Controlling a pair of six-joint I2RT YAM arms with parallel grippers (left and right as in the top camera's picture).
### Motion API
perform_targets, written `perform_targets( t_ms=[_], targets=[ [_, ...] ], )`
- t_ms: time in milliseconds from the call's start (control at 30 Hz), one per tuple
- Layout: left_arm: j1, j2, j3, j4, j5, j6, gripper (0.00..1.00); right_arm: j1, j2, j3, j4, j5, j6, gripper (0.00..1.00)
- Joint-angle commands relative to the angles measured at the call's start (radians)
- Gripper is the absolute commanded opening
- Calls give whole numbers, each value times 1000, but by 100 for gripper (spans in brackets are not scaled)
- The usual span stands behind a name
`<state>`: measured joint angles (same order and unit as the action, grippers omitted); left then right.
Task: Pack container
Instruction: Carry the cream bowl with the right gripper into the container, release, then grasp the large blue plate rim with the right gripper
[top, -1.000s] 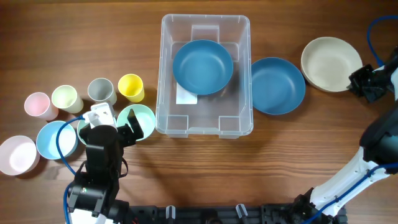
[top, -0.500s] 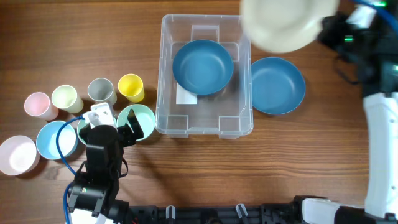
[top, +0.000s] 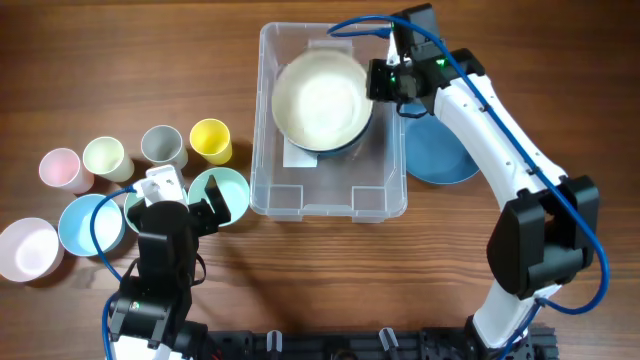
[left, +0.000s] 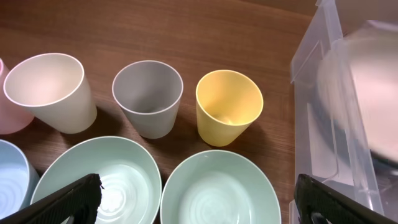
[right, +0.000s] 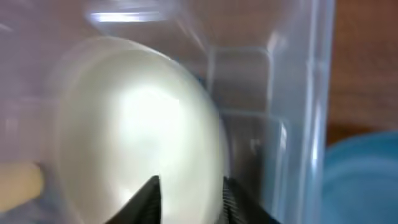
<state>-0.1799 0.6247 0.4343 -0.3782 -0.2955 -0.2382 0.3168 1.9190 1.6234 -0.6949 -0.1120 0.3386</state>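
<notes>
Black right hand (top: 383, 80): at the right rim of the cream bowl (top: 318, 98), inside the container. In the wrist view its fingertips stand a little apart, but the blur is such that we cannot tell whether they grip the rim or stand free of it.
Cream bowl: upright, nested in a dark blue bowl (top: 352, 143), of which we see only a crescent at the lower right.
Container (top: 328, 203): clear plastic, mid-tabletop (top: 450, 270) toward the far edge. Both bowls sit in its far half, and a white label shows on its base.
Second blue bowl (top: 447, 168): on the tabletop just right of the container, partly under the right arm.
Wide-open left hand (left: 200, 205): released, grasping nothing. It hovers over a mint bowl (left: 217, 193) and a second mint bowl (left: 102, 177), left of the container.
Cups: yellow cup (left: 229, 106), grey cup (left: 148, 96), off-white cup (left: 46, 93) and pink cup (top: 60, 168), all upright in a row beyond the mint bowls.
Far left: a light blue bowl (top: 85, 222), then a pale pink bowl (top: 25, 248).
</notes>
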Motion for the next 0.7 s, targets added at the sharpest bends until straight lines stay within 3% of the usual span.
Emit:
perform_targets(
  t_ms=[0,233,433,667],
  targets=[
    [8,0,13,2,-16,-5,100,-16,-67,7,24,-42,-18,36],
    [8,0,13,2,-16,-5,100,-231,-163,7,-106,-34,40,39],
    [8,0,13,2,-16,-5,100,-507,-80,4,-307,-1,23,42],
    [8,0,13,2,-16,-5,100,-562,73,-58,-352,-3,-60,43]
  ],
)
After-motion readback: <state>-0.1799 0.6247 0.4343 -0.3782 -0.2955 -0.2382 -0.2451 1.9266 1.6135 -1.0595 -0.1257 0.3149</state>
